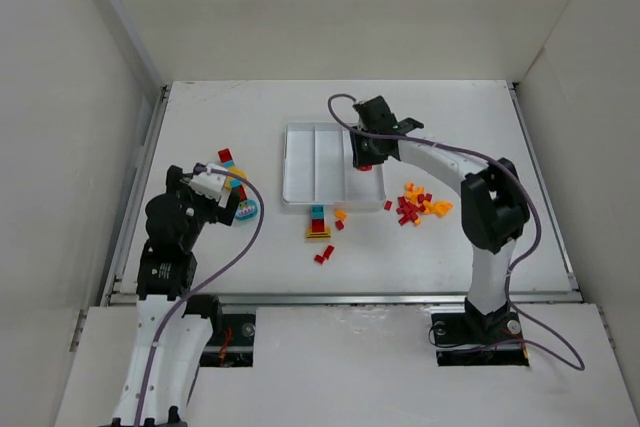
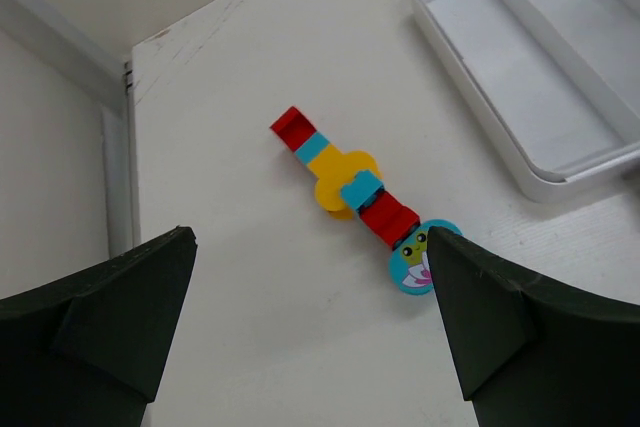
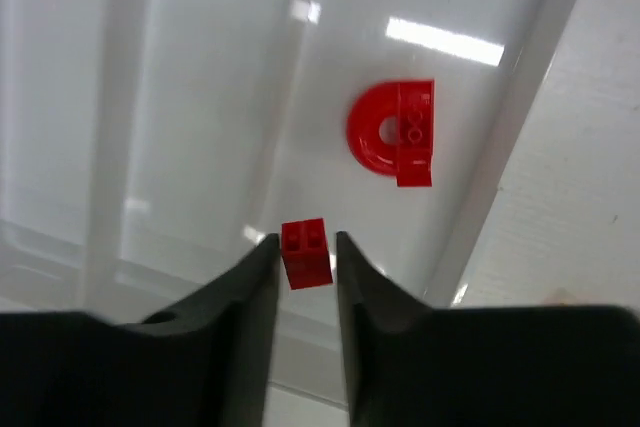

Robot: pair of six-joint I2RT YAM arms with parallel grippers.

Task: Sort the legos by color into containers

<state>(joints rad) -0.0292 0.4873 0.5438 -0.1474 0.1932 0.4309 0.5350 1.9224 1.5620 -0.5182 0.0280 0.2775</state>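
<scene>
The white tray lies mid-table with three long compartments. My right gripper hangs over its right compartment, letting go of a small red brick; the right finger barely touches it. A red arch piece lies on that compartment's floor. My left gripper stands wide open above the table, left of the tray. Just ahead of it lies a red, teal and yellow clump. A round teal piece sits beside the right fingertip.
Loose orange and red legos lie right of the tray. A small multicolour stack, an orange piece and red bricks sit in front of it. White walls enclose the table on three sides.
</scene>
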